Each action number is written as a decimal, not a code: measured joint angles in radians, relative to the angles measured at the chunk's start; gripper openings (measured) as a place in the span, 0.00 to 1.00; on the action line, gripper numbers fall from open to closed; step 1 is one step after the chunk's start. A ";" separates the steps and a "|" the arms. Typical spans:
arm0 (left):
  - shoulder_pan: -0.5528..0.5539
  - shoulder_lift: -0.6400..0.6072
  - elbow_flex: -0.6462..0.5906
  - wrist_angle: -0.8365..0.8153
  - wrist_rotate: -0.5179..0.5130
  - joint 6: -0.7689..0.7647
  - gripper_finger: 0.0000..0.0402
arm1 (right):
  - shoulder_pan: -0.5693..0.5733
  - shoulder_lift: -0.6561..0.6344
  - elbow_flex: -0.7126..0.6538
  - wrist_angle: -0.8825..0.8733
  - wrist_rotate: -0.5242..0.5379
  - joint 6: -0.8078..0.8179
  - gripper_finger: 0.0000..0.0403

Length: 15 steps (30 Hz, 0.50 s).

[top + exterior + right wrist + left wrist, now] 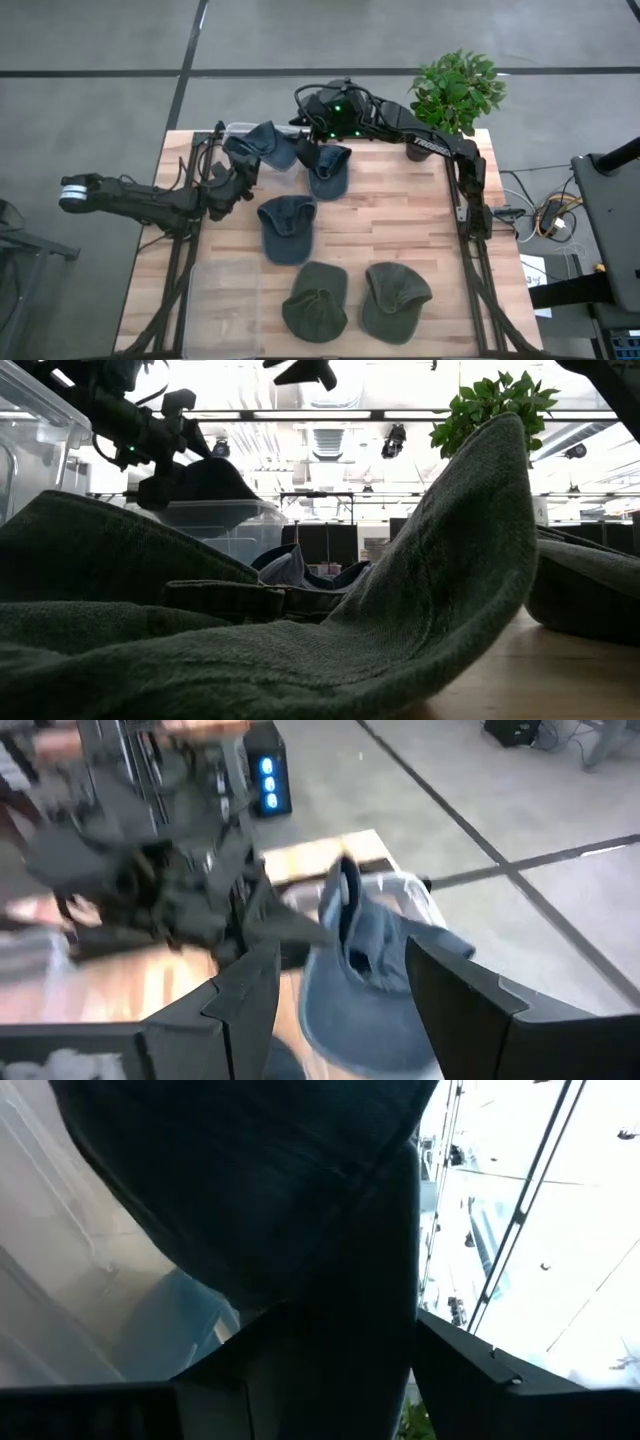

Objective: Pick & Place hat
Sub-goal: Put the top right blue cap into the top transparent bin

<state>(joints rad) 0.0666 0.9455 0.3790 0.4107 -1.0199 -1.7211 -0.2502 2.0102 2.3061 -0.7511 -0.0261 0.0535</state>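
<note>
My left gripper [243, 166] is shut on a blue denim hat [268, 144], which it holds up over a clear container [238, 129] at the table's far edge. The low view shows this hat [205, 480] dark above the container [215, 520]. My right gripper [305, 128] is open, just right of the hat and pointing at it. In its wrist view, the hat [372, 965] shows beyond the open fingers [335, 1010]. Two more blue hats [328, 170] [287, 228] and two green hats [315, 300] [395, 298] lie flat on the table. My left gripper pinches the blue hat between its two fingers at the hat's left edge [328, 925], coming level from the table's left. In the left wrist view, dark cloth [340, 1330] fills the gap between the fingers. The hat is lifted clear and bulges out beyond the fingers.
A clear bin [222, 300] sits at the near left corner. A potted plant [455, 90] stands at the far right corner. A green hat [440, 590] fills the low view's foreground. Bare wood [420, 220] lies right of the middle blue hat.
</note>
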 joint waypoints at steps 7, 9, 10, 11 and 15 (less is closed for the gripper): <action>-0.006 -0.001 0.003 0.000 0.162 -0.024 0.47 | -0.028 0.001 -0.017 -0.052 0.001 0.044 0.52; -0.004 -0.002 0.001 -0.001 0.168 -0.031 0.47 | -0.029 0.001 -0.017 -0.057 0.003 0.049 0.52; 0.000 -0.003 -0.004 -0.004 0.166 -0.049 0.47 | -0.028 0.001 -0.017 -0.057 0.003 0.052 0.52; 0.006 -0.004 -0.007 -0.017 0.164 -0.069 0.47 | -0.027 0.001 -0.017 -0.057 0.002 0.052 0.52; 0.016 -0.012 -0.008 -0.040 0.145 -0.131 0.47 | -0.027 0.001 -0.016 -0.056 0.000 0.052 0.52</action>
<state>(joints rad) 0.0829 0.9335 0.3713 0.3703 -0.8745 -1.8520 -0.2776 2.0109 2.2906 -0.8071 -0.0263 0.1051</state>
